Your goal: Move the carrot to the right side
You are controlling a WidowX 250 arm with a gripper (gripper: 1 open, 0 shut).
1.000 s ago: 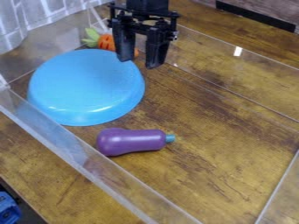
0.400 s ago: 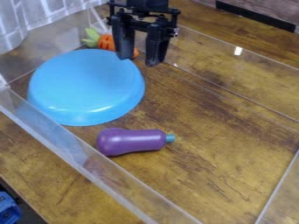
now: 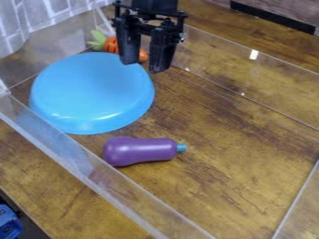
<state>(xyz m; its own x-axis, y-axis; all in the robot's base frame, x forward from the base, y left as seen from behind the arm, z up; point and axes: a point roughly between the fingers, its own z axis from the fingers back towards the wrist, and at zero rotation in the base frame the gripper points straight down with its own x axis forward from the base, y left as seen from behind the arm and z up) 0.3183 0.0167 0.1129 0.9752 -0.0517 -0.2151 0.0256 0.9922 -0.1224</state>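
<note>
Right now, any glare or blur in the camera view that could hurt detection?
Camera view: a small bright glint on the table near its far edge, pale sheen on the blue plate, whitish reflections along the clear walls; the carrot looks soft at this resolution and is partly hidden by the gripper.

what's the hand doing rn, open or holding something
hand: open, fingers apart, by the carrot; can't tell if any of the carrot is between them
</note>
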